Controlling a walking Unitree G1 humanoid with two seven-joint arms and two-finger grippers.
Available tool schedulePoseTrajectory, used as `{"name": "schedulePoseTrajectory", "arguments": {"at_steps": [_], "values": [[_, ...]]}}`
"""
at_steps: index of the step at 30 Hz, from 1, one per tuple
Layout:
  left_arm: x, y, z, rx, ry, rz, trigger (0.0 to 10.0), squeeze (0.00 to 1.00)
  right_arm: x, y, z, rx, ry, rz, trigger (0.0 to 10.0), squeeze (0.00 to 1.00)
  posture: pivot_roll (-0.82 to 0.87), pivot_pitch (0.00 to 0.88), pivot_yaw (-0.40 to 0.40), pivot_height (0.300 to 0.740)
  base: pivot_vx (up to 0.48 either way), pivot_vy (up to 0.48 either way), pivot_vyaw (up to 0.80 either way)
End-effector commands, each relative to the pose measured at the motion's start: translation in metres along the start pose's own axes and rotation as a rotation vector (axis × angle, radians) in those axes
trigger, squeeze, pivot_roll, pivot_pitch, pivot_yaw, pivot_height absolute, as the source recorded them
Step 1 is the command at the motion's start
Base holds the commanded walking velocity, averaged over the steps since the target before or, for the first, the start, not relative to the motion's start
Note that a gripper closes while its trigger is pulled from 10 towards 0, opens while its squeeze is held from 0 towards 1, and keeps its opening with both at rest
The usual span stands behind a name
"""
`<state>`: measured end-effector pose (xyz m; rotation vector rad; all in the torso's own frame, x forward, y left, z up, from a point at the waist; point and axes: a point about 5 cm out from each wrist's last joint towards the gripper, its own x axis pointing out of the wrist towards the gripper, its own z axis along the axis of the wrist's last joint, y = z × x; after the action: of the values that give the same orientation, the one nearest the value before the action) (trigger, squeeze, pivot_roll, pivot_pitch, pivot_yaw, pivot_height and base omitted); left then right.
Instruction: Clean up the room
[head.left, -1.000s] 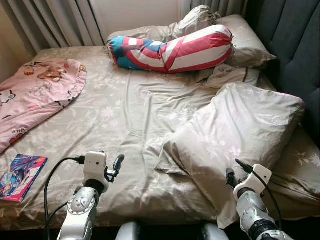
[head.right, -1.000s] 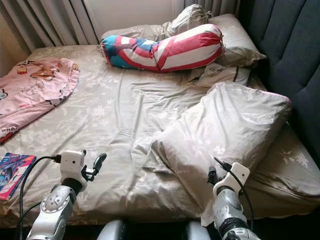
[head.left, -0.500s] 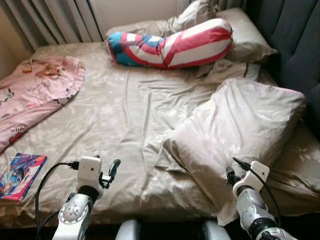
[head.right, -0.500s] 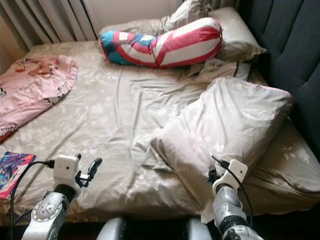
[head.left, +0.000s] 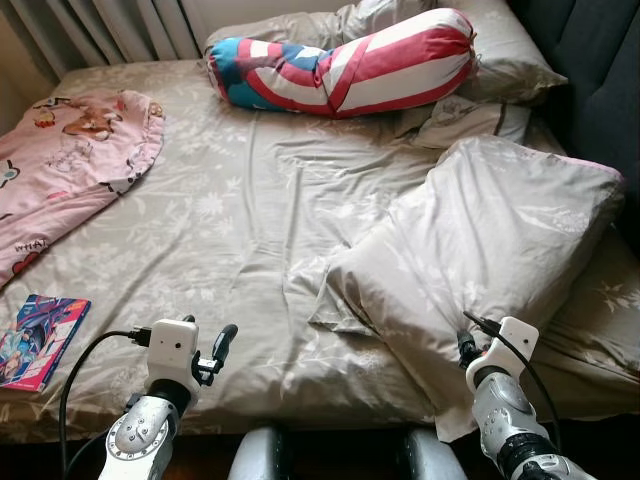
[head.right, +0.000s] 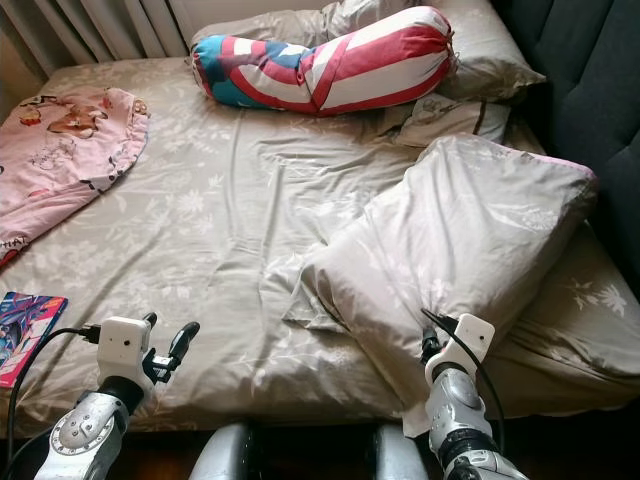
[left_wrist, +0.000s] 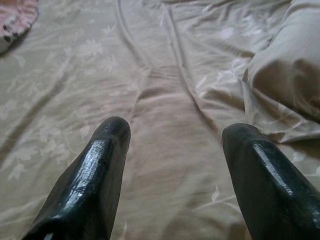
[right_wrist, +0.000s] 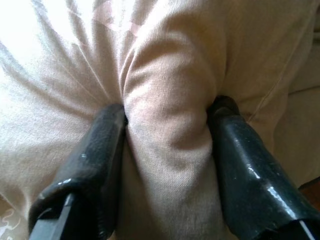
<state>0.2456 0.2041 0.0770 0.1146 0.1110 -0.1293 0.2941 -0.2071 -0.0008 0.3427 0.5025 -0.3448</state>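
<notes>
Your head camera has tipped further down since a second ago, so the whole bed (head.left: 240, 200) sits higher in the picture and the curtains have partly slid off the top; the things on it lie where they lay. Your left arm has dropped and drawn back toward the near edge of the mattress, while your right arm has hardly shifted.

No readable brand shows. The pink blanket (head.left: 60, 165) at 10 o'clock carries cartoon prints and a few dark letters near its lower edge, too small to make out. The book (head.left: 35, 338) at 8 o'clock has a bright comic-style cover; its title cannot be read.

Your right gripper (right_wrist: 167, 145) is at 4 o'clock, pressed into the lower corner of the big beige pillow (head.left: 490, 250). Its two black fingers (right_wrist: 87, 165) are closed on a thick fold of the pillowcase, cloth bulging between them.

Your left gripper (left_wrist: 172, 145) hovers at 7 o'clock over the bare flowered sheet, fingers spread wide, holding nothing.

At 12 o'clock lies the striped red, white and blue bolster (head.left: 345, 65), with two more beige pillows (head.left: 500, 50) behind it against the dark headboard (head.left: 600, 50).
</notes>
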Motion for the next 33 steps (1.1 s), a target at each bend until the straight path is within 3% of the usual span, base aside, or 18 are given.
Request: {"name": "schedulePoseTrajectory", "arguments": {"at_steps": [1,13,33], "values": [[0.0,0.002,0.0,0.005,0.014,-0.003,10.0,0.0,-0.009,-0.005,-0.039,-0.006,0.155,-0.02,0.0,0.0,0.02,0.19,0.106,0.629,0.0,0.0,0.0],[0.011,-0.003,0.002,-0.002,-0.002,-0.003,10.0,0.0,-0.009,-0.014,-0.035,-0.042,0.13,-0.03,0.0,0.0,0.0,0.125,0.089,0.629,0.0,0.0,0.0],[0.025,-0.009,0.003,-0.012,-0.021,-0.009,10.0,0.0,-0.009,-0.014,-0.033,-0.028,0.116,-0.041,0.0,0.0,-0.02,0.05,0.076,0.629,0.0,0.0,0.0]]}}
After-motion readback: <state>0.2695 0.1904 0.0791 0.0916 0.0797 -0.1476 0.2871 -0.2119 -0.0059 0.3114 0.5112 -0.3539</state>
